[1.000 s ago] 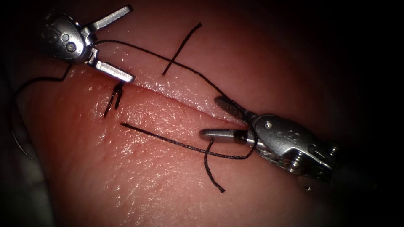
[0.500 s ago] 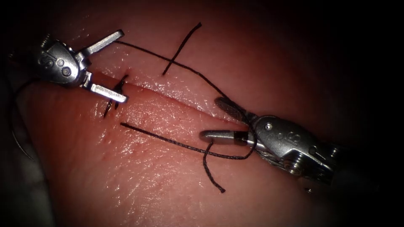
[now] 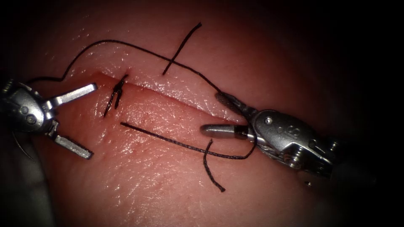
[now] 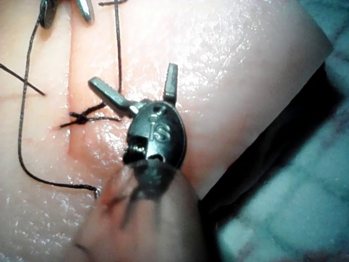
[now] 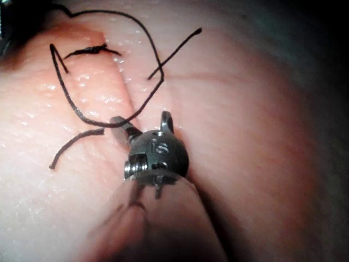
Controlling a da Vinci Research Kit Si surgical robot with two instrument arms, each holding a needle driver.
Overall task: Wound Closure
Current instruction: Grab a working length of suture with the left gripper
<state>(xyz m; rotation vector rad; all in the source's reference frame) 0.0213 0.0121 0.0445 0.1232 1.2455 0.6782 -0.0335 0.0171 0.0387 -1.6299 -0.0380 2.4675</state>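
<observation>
The cut [image 3: 168, 94] runs slantwise across the tissue [image 3: 160, 185], with a tied knot [image 3: 115, 91] over its left end. My left tool [image 3: 91, 121] stands open just left of that knot and holds nothing. My right tool [image 3: 212, 113] is open over the cut's right end. The long thread [image 3: 105, 40] arcs across the top from the left, passes its jaws, loops round its wrist and ends on the tissue [image 3: 123, 124]; nothing is gripped. In the wrist views I see the left tool [image 4: 133, 76] beside the knot [image 4: 82, 115], and the right tool [image 5: 142, 120] under the thread loop [image 5: 155, 65].
Two cut pieces of thread lie loose: one above the cut [image 3: 183, 48], one below the right tool's jaws [image 3: 211, 168]. A faint thin curve [image 3: 19, 145] shows in the dark off the tissue's left edge; I cannot tell whether it is the needle.
The left tool has swung down from above the cut's left end to the left of the knot, jaws staying open. The thread now lies in an arc. The right tool barely moved.
</observation>
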